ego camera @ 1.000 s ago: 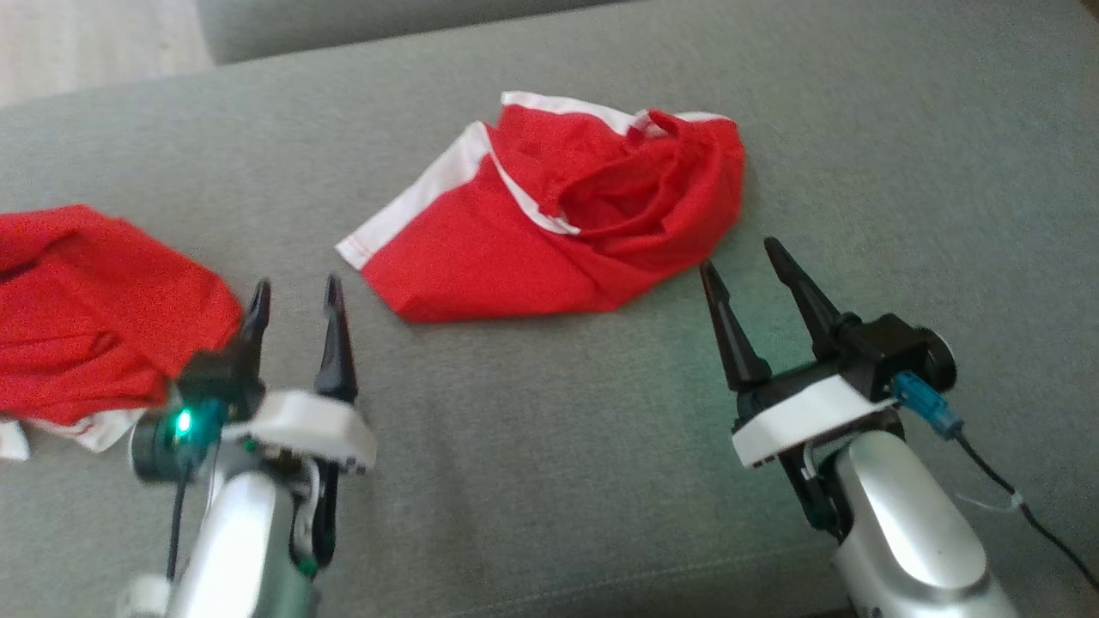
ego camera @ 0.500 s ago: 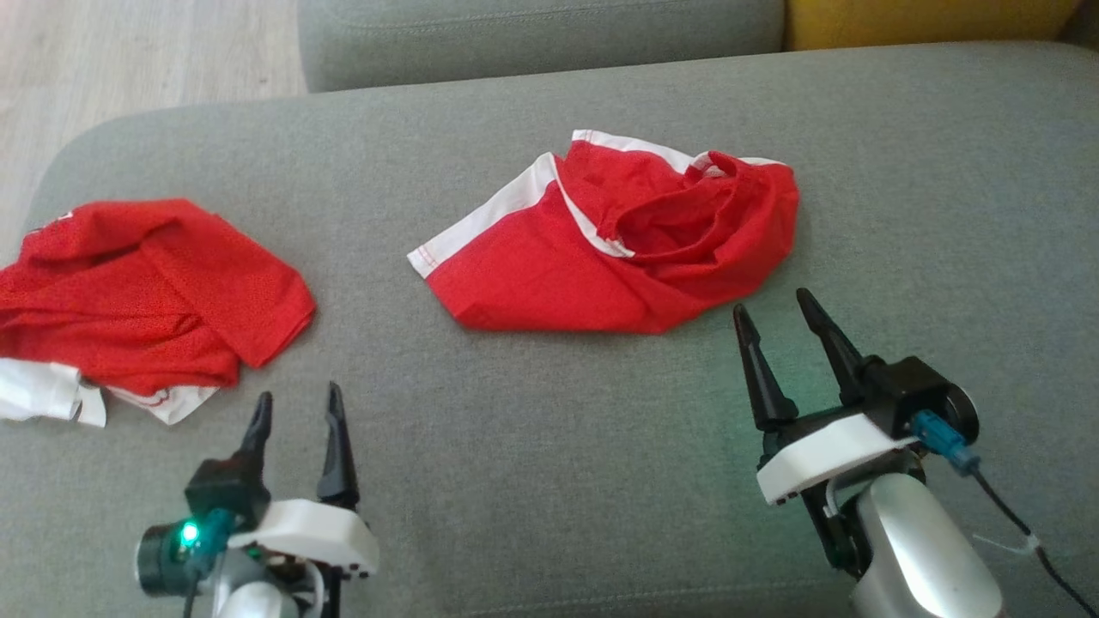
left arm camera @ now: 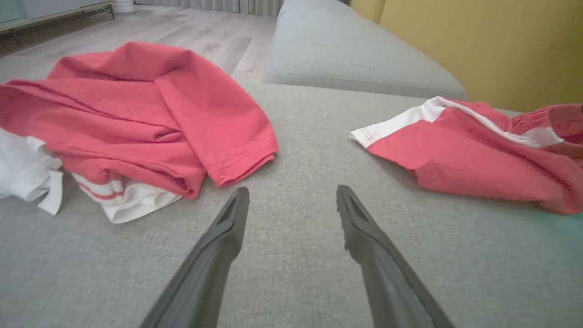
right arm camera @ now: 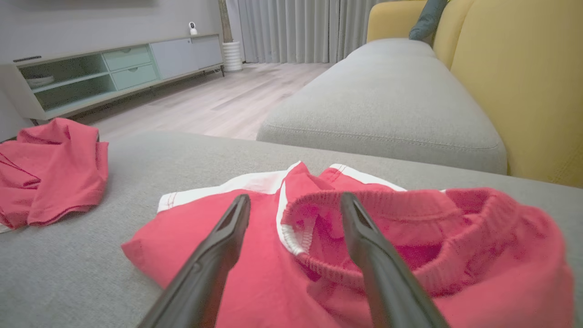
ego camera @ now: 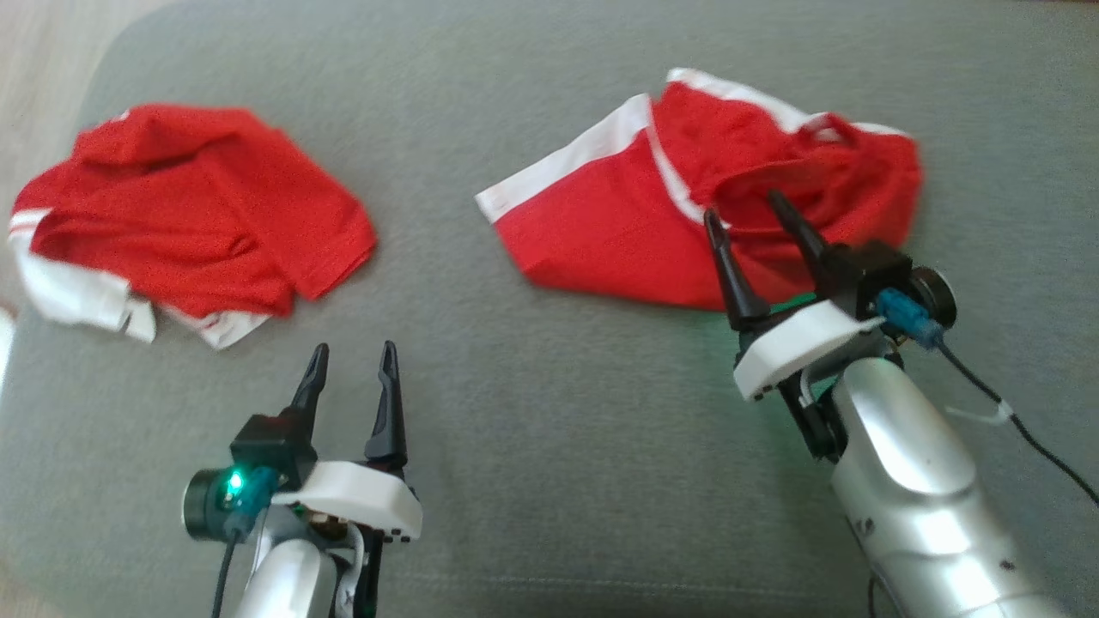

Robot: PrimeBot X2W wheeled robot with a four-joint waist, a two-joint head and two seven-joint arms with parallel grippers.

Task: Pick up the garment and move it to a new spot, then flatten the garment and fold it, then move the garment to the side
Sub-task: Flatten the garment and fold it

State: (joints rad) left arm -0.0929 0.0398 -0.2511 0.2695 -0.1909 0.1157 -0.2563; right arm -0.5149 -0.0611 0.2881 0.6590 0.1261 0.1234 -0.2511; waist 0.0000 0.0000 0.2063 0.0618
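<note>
Grey sofa cushion (ego camera: 549, 446) is the work surface. The garment, a pair of red shorts (ego camera: 601, 232) with white trim, lies crumpled on the cushion's right half, waistband bunched and open toward the far right.

Right gripper (ego camera: 741, 203) is spread wide and holds nothing. Its fingers point over the near edge of the shorts, and in the right wrist view the tips sit to either side of the waistband. Contact with the cloth cannot be confirmed.

Left gripper (ego camera: 354, 346) is also spread wide and empty, over bare cushion just short of a red shirt (ego camera: 189, 206).

The shirt lies heaped on the left half, well apart from the shorts.

A dark cable (ego camera: 987, 403) trails from the right wrist. A second cushion (right arm camera: 387, 105) and a yellow backrest (right arm camera: 524, 91) stand beyond.
</note>
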